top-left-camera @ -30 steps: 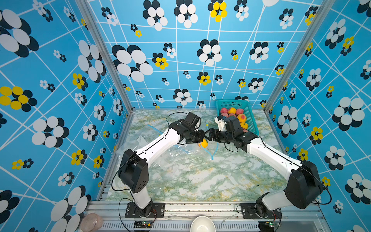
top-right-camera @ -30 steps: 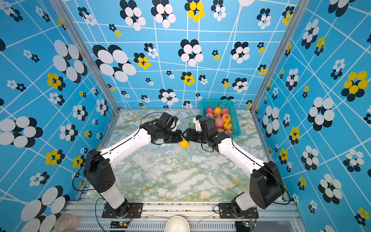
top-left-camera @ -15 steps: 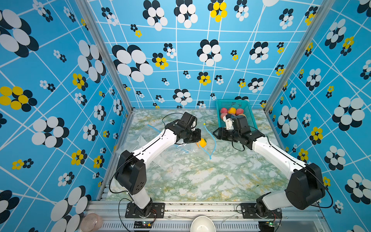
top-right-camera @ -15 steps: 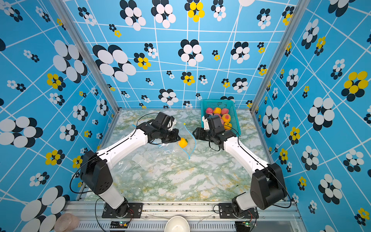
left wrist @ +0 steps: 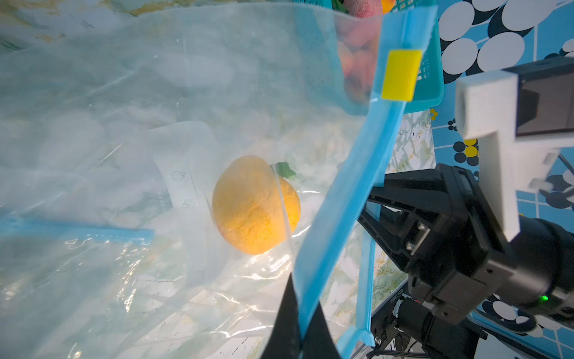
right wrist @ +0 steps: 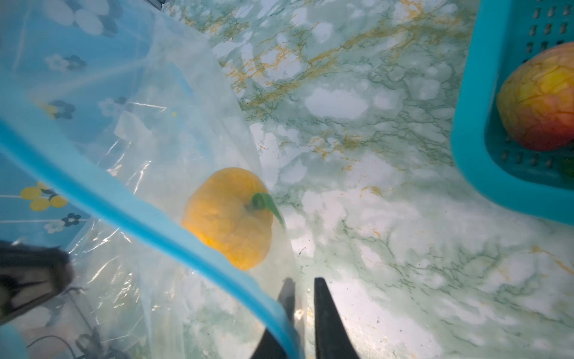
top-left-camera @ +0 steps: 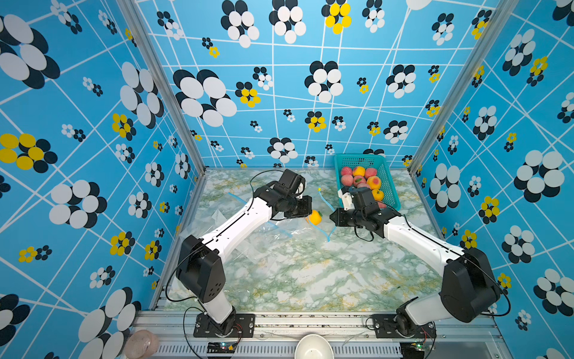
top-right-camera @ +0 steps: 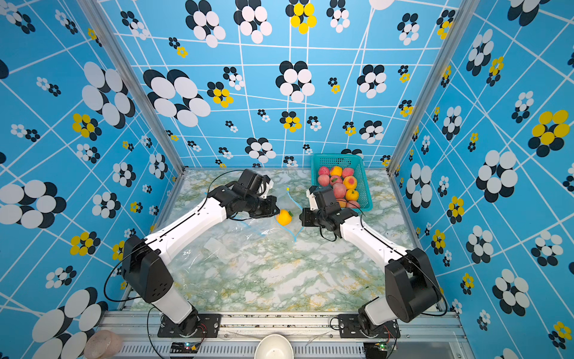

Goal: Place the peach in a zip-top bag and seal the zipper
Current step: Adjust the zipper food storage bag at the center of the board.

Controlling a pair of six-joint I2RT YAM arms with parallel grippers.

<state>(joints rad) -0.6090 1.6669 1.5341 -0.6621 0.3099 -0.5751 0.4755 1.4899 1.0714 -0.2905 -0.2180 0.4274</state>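
yellow peach (left wrist: 254, 205) inside zip-top bag (left wrist: 155, 93), close to open mouth. left gripper (left wrist: 302, 298) clenched on blue zipper strip (left wrist: 348, 199). right gripper (right wrist: 306, 289) jaws nearly together at strip, cannot tell if grasping. risk: tugging mouth downward rolls peach out; thin film slips from pinch.

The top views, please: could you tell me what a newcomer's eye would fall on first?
Likely the yellow-orange peach, bright at the middle of the marble table inside the clear zip-top bag. Next, the teal plastic basket of red and yellow peaches at the far right corner, against loud blue flowered walls.
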